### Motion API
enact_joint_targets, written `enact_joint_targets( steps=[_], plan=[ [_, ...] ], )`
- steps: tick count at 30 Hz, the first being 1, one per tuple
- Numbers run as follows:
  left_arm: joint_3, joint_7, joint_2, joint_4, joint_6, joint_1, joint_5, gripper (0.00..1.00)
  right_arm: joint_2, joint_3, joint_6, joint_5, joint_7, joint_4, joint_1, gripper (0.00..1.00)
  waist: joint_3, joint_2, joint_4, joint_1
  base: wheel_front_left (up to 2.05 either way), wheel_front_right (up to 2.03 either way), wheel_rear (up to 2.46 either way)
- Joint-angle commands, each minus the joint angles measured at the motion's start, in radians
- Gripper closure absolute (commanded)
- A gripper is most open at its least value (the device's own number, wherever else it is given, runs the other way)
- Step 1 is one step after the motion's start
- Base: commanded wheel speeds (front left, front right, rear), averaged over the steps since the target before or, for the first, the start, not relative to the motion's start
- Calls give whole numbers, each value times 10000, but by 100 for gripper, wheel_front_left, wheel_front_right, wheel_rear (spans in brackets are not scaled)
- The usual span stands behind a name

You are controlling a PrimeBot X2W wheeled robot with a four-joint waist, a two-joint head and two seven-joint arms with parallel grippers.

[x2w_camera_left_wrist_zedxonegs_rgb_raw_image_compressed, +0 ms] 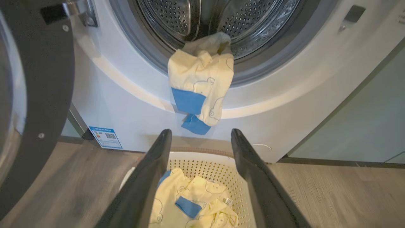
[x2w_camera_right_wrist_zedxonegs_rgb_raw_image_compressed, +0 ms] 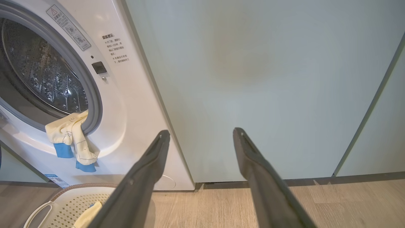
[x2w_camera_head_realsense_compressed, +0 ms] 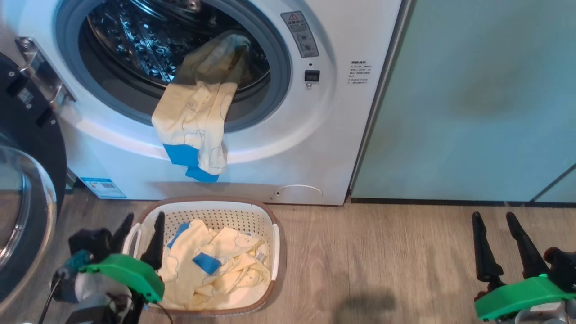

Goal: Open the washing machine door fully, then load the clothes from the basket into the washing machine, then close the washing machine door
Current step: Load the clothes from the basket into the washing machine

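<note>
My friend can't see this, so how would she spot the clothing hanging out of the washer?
Find the big white front-loading washing machine. Over the lower lip of its grey rubber drum seal droops a soft pale yellow garment with blue cuffs. Its matching neighbours lie piled in the cream perforated basket below.

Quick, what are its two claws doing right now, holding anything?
Left gripper: open, holding nothing.
Right gripper: open, holding nothing.

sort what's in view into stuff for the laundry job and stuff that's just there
For the job: washing machine, its open door, basket, clothes in the basket, garment hanging over the drum lip.
Just there: teal cabinet, wood floor.
</note>
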Motion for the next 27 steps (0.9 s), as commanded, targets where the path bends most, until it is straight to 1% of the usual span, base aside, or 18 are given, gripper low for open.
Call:
enact_joint_targets(
  steps=[1,4,11,19,20,27],
  plan=[
    [261,-61,327,-41,-9,-554,-136,0,-157,225,17,-11,-95,-335,-303,0,80,0,-49,0,0,0,0],
    [80,-39,381,755,-9,-1044,-277,0,-177,257,17,6,-95,-350,-393,0,254,0,-149,0,0,0,0],
    [-451,641,448,2492,-9,-2781,-325,0,-180,391,17,14,-95,-376,-712,0,909,0,-480,0,0,0,0],
    [-805,1505,535,4209,4,-4962,-212,0,-164,596,17,27,-95,-434,-1300,0,1973,0,-991,0,0,0,0],
    [-877,1608,591,4538,3,-5452,-187,0,-163,633,17,23,-95,-459,-1439,0,2277,0,-1108,0,0,0,0],
    [-1019,1681,825,5487,0,-6833,-141,0,-147,719,17,28,-95,-542,-1909,0,3205,0,-1411,0,0,0,0]
  ],
)
